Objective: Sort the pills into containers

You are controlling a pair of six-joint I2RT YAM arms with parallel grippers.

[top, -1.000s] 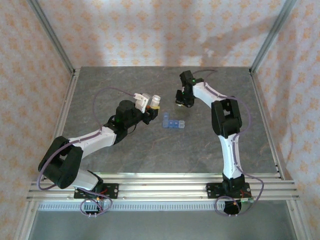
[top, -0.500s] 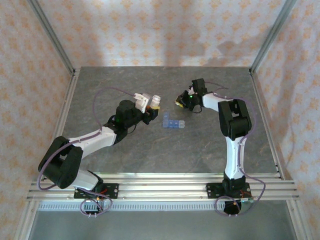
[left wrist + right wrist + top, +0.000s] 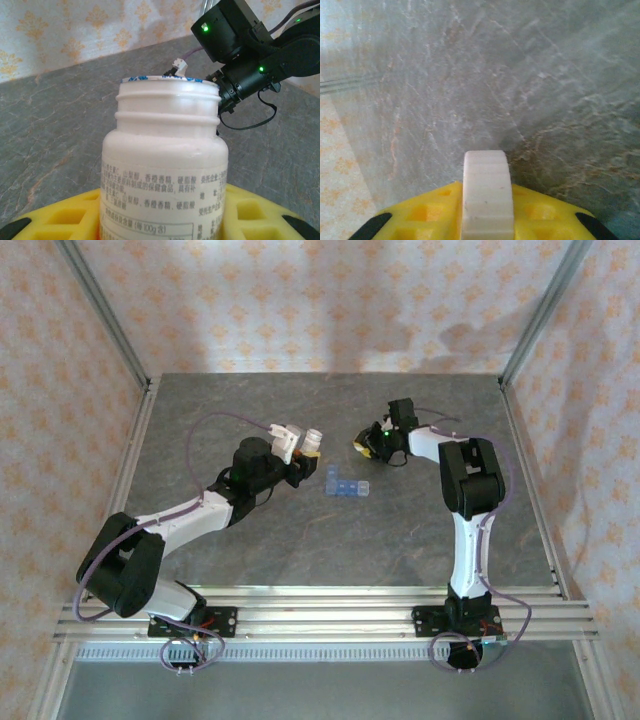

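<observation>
Pill box [image 3: 345,486] rests on table [image 3: 300,545]; left gripper [image 3: 305,454] clamps white bottle [image 3: 162,165].

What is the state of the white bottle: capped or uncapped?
Uncapped: the white bottle in the left pincer shows bare neck threads, and a ribbed white cap sits in the right pincer.

Grey marbled worktop [image 3: 300,540], matte, faint pale veining. Walls [image 3: 300,300] papered cream with orange floral motifs. Aluminium frame posts [image 3: 103,310] at rear corners. Slotted aluminium rails [image 3: 330,605] along near edge.
</observation>
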